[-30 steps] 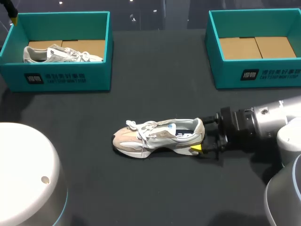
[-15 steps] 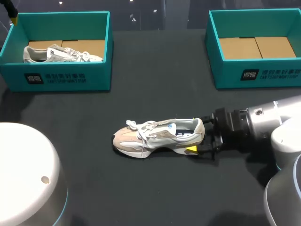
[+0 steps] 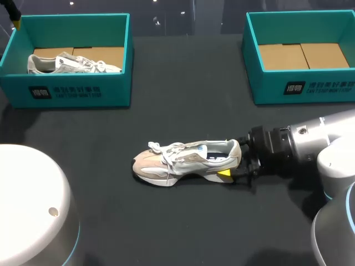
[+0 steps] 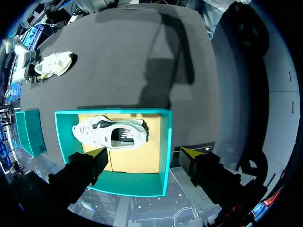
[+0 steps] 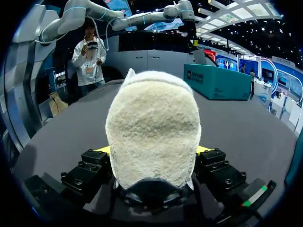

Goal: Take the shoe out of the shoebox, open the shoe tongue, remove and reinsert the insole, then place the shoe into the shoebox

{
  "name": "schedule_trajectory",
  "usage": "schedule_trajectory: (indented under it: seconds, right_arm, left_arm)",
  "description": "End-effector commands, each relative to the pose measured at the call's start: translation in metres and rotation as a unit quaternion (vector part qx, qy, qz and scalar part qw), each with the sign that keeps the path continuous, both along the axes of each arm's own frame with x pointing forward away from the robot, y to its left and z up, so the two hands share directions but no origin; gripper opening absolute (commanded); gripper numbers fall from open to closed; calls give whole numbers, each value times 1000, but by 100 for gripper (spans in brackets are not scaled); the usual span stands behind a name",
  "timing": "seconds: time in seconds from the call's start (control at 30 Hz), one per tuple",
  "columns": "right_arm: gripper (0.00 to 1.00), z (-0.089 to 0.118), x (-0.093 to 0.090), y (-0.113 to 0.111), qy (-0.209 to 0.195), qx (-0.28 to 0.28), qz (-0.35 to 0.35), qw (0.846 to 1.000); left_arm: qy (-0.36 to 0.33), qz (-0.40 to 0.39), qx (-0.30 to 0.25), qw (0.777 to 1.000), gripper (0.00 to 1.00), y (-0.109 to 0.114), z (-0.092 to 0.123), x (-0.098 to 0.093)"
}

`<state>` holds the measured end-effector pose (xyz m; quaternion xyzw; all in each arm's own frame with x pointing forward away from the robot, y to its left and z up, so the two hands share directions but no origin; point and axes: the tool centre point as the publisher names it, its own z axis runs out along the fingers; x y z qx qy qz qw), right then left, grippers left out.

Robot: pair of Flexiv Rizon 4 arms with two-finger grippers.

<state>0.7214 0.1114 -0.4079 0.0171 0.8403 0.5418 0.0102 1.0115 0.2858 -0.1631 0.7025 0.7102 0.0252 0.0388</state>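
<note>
A beige and white shoe [image 3: 186, 160] lies on its sole in the middle of the black table, toe to the left. My right gripper [image 3: 229, 165] comes in from the right at table height and is shut on the shoe's heel. In the right wrist view the fleecy heel [image 5: 151, 127] fills the space between the fingers, and both yellow tips sit against its sides. My left gripper [image 4: 142, 158] hangs open high above the left teal shoebox [image 4: 163, 142], which holds a second white shoe [image 4: 109, 132]. The tongue and insole can be made out.
The left shoebox [image 3: 66, 91] stands at the back left with the second shoe [image 3: 72, 64] inside. A second teal shoebox [image 3: 299, 86], with only brown cardboard inside, stands at the back right. My robot's white housing [image 3: 28, 205] covers the front left corner.
My right gripper has slid left along the table until its fingers flank the heel, and they have drawn in. The shoe and my left arm have stayed put.
</note>
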Motion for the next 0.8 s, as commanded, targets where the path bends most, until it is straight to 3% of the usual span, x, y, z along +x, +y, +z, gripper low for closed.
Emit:
schedule_trajectory:
  seconds: [0.03,0.8]
  right_arm:
    - [0,-3,2,3,3,-3,2,1000]
    - [0,-1,4,0,2,-4,26,1000]
  left_arm:
    - [-1,-1,0,1000,100,0,1,-1]
    - [-1,-1,0,1000,100,0,1,-1]
